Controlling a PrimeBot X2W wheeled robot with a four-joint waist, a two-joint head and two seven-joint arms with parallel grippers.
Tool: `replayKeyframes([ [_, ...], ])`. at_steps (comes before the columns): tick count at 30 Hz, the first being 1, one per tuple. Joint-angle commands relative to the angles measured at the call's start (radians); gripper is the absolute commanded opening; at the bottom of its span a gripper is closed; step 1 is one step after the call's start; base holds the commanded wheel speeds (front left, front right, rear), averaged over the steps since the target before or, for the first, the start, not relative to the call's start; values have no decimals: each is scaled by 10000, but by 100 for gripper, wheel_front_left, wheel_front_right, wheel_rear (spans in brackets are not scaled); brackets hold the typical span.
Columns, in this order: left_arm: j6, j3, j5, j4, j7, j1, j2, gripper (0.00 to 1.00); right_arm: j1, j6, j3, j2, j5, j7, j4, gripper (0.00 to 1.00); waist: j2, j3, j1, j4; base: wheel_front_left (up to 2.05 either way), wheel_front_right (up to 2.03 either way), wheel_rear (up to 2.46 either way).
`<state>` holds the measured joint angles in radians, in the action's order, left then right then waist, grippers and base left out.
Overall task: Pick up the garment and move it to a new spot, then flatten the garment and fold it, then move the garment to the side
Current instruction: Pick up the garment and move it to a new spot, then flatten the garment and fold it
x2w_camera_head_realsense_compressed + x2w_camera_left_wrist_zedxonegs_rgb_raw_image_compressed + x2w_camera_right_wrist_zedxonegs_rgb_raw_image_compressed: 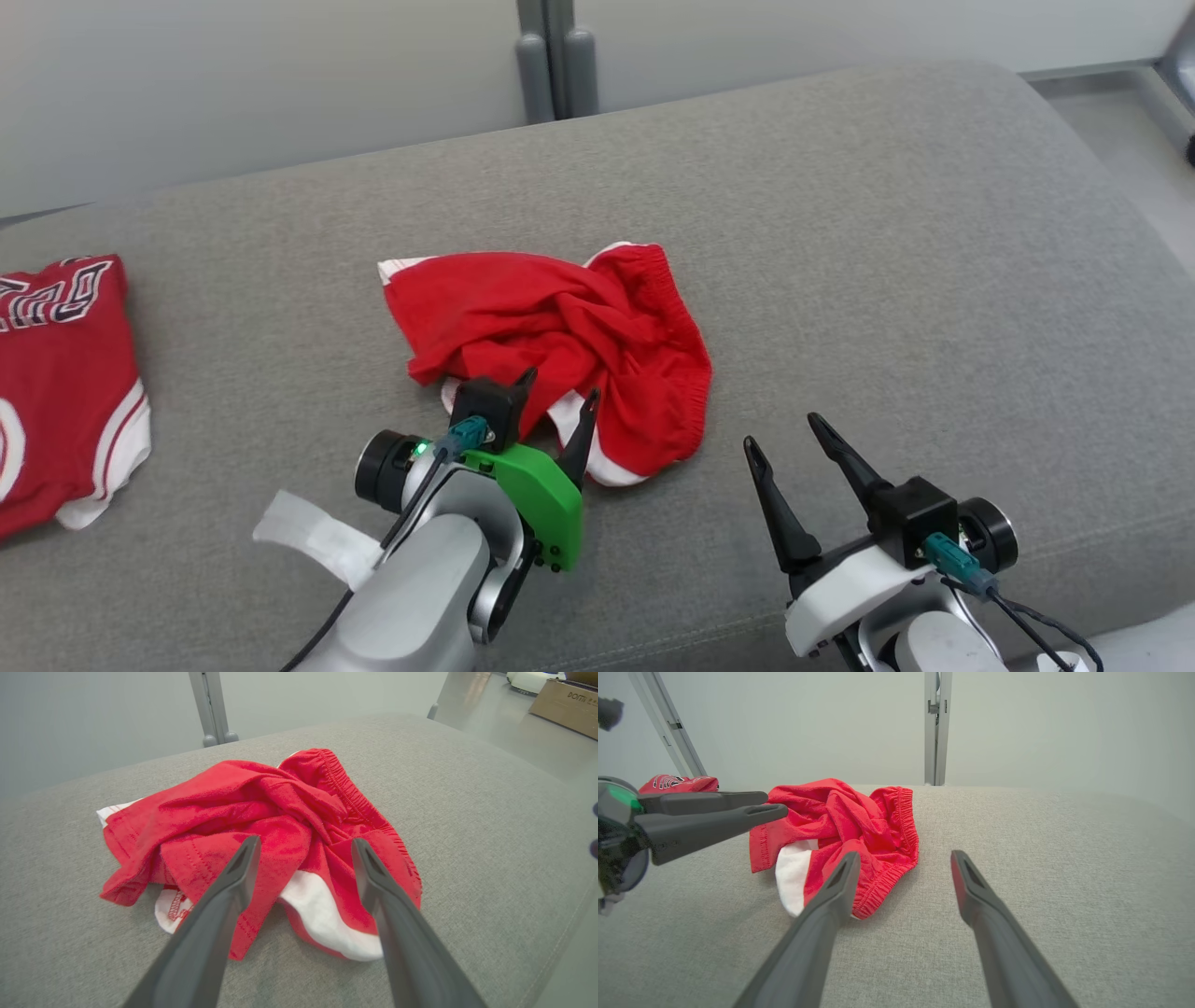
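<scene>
1. The red jersey [65, 373] lies flat at the far left of the grey cushion [887, 233].
2. The left gripper [560, 385] has its jaws wide and empty, over the near edge of the garment [560, 317].
3. The garment, red shorts, lies crumpled mid-cushion.
4. The right gripper [782, 429] has its jaws wide and empty, just right of the garment.

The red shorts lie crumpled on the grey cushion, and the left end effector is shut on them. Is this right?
Not quite. The left end effector is open: the left wrist view shows its two fingers apart, pinching nothing. The red shorts do lie crumpled on the grey cushion.
</scene>
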<state>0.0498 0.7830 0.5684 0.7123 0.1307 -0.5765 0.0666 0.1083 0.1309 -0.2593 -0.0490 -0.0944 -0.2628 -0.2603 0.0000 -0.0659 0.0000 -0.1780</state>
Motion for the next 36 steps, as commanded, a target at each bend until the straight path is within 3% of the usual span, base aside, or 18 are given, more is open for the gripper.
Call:
replayKeyframes([
  [1, 169, -61, 139, -255, 135, 426, 138, 100, 168, -3, -118, -27, -23, 37, -122, 100, 0, 522, 0, 1404, 0, 0, 0],
  [8, 566, -129, 285, -1174, 275, 1335, 399, 100, 406, -5, -71, -49, -324, 292, -933, 100, 0, 522, 0, 2365, 0, 0, 0],
  [15, 977, -115, 259, -2430, 116, 1915, 776, 100, 797, -5, 501, -146, -1012, 302, -2588, 100, 0, 250, 0, 3386, 0, 0, 0],
  [26, 1390, -164, 186, -3729, -59, 2171, 1199, 100, 1855, -5, 631, -210, -1954, 213, -4683, 100, 0, -176, 0, 4012, 0, 0, 0],
  [27, 1440, -175, 195, -3816, -65, 2194, 1231, 100, 1967, -5, 581, -212, -1975, 226, -4880, 97, 0, -195, 0, 4034, 0, 0, 0],
  [28, 1468, -184, 197, -3893, -72, 2211, 1276, 100, 2083, -5, 557, -234, -1959, 225, -5075, 55, 0, -210, 0, 4053, 0, 0, 0],
  [29, 1487, -198, 202, -3971, -80, 2220, 1309, 100, 2210, -5, 553, -305, -1849, 223, -5290, 32, 0, -224, 0, 4068, 0, 0, 0],
  [30, 1508, -213, 216, -4028, -80, 2229, 1330, 100, 2356, -5, 544, -417, -1683, 209, -5481, 0, 0, -238, 0, 4077, 0, 0, 0],
  [36, 1634, -290, 333, -4234, 9, 2367, 1400, 100, 3056, -5, 645, -661, -1487, 100, -6052, 0, 0, -272, 0, 3943, 0, 0, 0],
])
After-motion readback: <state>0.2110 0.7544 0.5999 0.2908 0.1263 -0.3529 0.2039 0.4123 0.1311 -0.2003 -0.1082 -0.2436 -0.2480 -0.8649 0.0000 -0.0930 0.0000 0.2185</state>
